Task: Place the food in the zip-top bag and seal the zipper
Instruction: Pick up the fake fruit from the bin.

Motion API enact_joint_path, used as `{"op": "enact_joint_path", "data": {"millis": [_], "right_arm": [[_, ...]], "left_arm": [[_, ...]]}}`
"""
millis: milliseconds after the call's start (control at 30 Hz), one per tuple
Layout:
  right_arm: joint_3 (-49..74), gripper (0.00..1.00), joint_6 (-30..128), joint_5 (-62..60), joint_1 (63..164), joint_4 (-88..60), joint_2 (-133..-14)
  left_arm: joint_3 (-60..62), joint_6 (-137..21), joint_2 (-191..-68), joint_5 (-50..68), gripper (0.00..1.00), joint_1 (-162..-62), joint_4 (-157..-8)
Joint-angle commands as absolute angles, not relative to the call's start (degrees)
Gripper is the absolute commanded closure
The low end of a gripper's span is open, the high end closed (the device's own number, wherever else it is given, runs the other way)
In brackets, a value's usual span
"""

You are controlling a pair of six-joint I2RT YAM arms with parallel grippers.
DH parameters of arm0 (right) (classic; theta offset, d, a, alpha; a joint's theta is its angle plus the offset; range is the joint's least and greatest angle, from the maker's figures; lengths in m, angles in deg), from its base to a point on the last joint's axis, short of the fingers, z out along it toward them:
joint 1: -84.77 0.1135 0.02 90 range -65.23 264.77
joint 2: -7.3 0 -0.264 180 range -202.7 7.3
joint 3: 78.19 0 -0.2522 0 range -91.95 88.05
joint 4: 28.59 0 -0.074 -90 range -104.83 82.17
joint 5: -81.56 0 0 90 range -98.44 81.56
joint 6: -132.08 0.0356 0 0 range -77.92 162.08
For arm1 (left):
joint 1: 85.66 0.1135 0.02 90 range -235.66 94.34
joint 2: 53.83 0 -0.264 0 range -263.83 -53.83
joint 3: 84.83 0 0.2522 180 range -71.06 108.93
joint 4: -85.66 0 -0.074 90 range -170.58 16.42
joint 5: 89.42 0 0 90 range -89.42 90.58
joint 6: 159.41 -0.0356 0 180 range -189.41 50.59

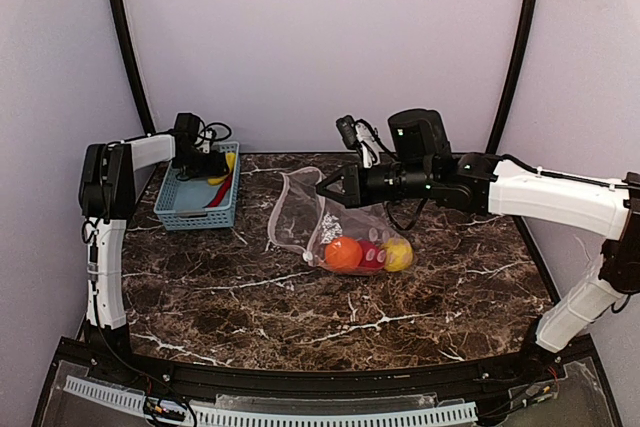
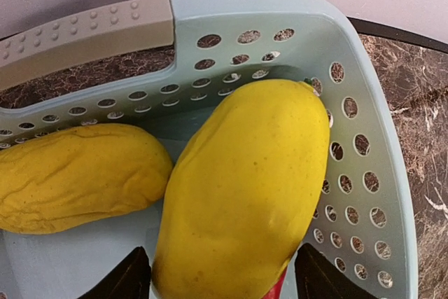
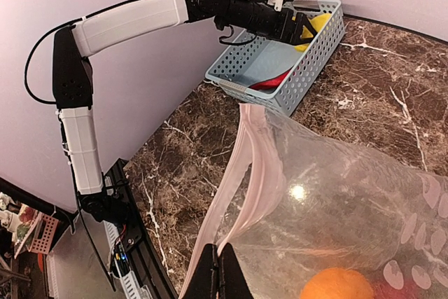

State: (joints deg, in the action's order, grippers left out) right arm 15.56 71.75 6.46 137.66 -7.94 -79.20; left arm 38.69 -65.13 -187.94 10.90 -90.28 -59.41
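The clear zip-top bag (image 1: 300, 215) lies mid-table, its mouth held up. An orange ball (image 1: 343, 252), a round red piece (image 1: 371, 256) and a yellow piece (image 1: 398, 253) lie inside. My right gripper (image 1: 322, 187) is shut on the bag's pink zipper strip (image 3: 246, 173), its fingertips (image 3: 222, 271) pinched together on it; the orange ball (image 3: 336, 286) shows below. My left gripper (image 1: 214, 163) reaches into the basket (image 1: 196, 197). It is open, with its jaws either side of a large yellow piece (image 2: 245, 194). A second yellow piece (image 2: 77, 176) lies beside it. The red chili (image 3: 274, 80) lies in the basket.
The blue-grey perforated basket (image 2: 294, 40) stands at the table's back left, close to the wall. The table's dark marble top runs along the left of the bag. My left arm (image 3: 133, 22) spans above the basket.
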Motion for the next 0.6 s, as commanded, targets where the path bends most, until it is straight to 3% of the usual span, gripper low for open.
{"op": "enact_joint_path", "data": {"millis": [0,367,567], "right_arm": [[15.41,1.00,72.10,5.46,138.04,-9.43,-77.91],[15.71,1.00,72.05,5.04,138.01,-9.36,-77.64],[15.80,1.00,72.02,4.97,138.04,-9.39,-77.66]], "left_arm": [[40.34,-66.05,-188.11,10.95,0.31,-90.88,-57.43],[41.06,-67.03,-187.02,10.29,0.42,-91.14,-56.82],[37.08,-67.95,-181.24,9.19,0.44,-91.53,-58.10]]}}
